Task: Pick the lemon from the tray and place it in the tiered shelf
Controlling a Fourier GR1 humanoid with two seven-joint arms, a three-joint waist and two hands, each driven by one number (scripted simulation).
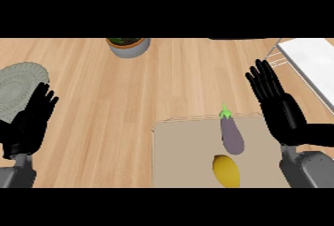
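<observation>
A yellow lemon (226,171) lies on the beige tray (179,154) near the view's lower edge. Just above it on the same tray is a purple eggplant (231,134) with a green stem. The white tiered shelf (313,59) with a wire frame stands at the upper right. My right hand (279,108) is open, fingers straight and pointing up, over the tray's right side, to the right of the eggplant and short of the shelf. At the left edge my left hand (29,121) rests open, fingers up, away from the tray.
A grey pot with a green plant (128,46) stands at the top centre. A round grey-green woven mat (18,88) lies at the left, partly behind my left hand. Wooden counter (130,97) spreads between the pot and the tray.
</observation>
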